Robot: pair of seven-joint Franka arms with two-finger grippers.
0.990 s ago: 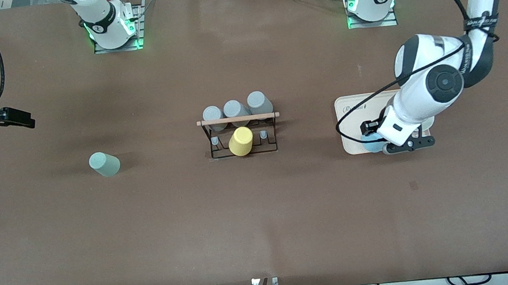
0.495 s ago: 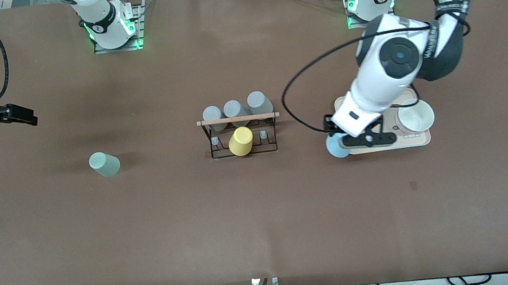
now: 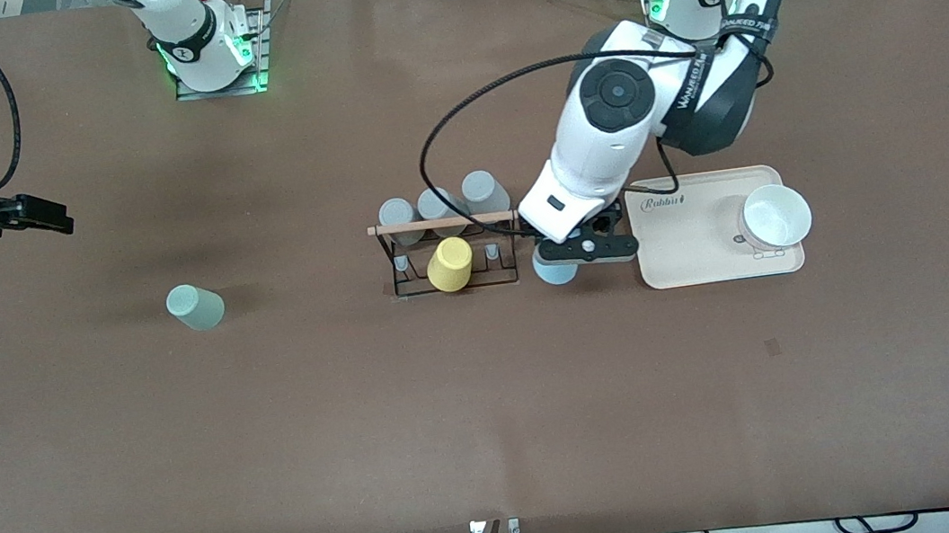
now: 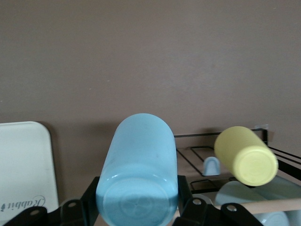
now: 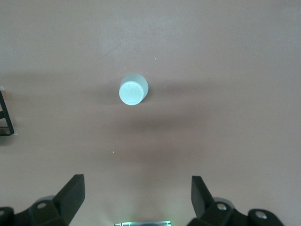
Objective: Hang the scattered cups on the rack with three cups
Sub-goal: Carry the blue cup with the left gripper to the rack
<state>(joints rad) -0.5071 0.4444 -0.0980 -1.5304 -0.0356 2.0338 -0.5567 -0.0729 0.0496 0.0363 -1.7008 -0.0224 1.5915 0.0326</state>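
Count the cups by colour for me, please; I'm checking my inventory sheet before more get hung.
Grey cups: 3
Yellow cup: 1
Light blue cup: 1
Mint green cup: 1
White cup: 1
Total: 7

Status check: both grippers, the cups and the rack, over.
Left gripper shut on blue cup, between rack and tray. Right gripper open, waiting above mint cup. Yellow cup occupies middle peg.
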